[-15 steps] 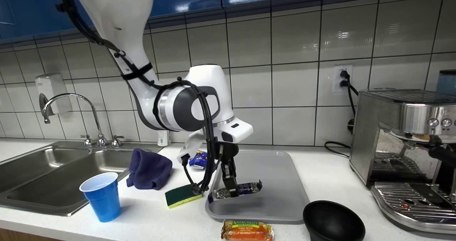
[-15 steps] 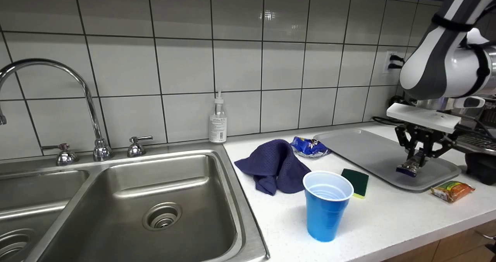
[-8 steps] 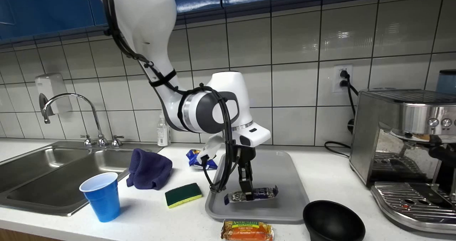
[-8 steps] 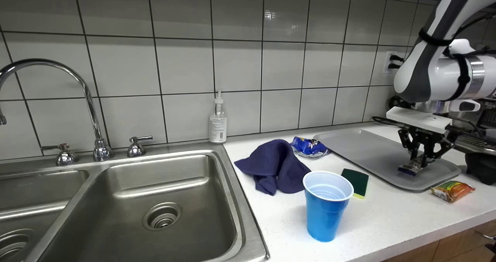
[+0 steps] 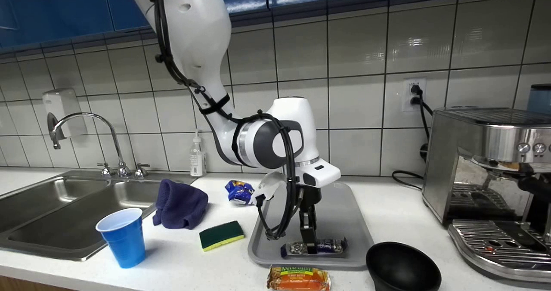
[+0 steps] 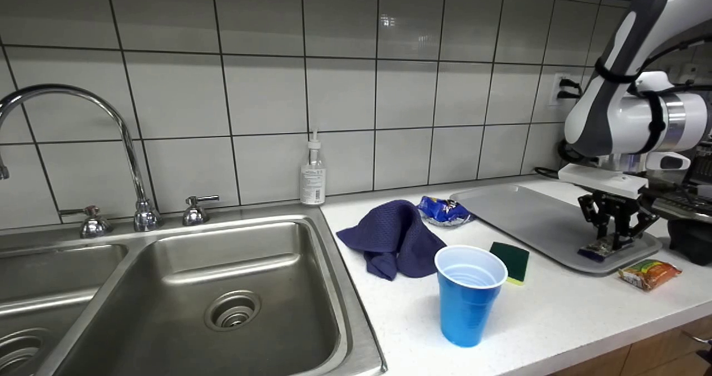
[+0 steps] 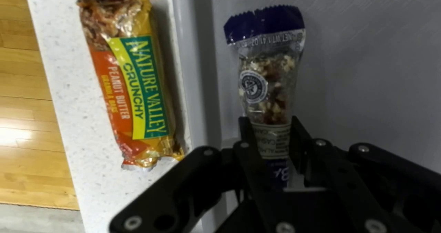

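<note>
My jaws are pinched on the nut bar [image 7: 268, 88], which I've just brought rightward and down to the gray tray [image 5: 344, 218], lower centre of an exterior view, so it's lying there or barely clear, can't tell; white bench [image 5: 206, 267] under, sink [image 5: 64, 235] left, coffee machine [image 5: 495, 127] right, tiled wall [image 5: 357, 101] behind.

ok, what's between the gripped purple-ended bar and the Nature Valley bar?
Floor and rim of the gray tray, then a shaded strip of white counter; the wrist view shows it.
</note>
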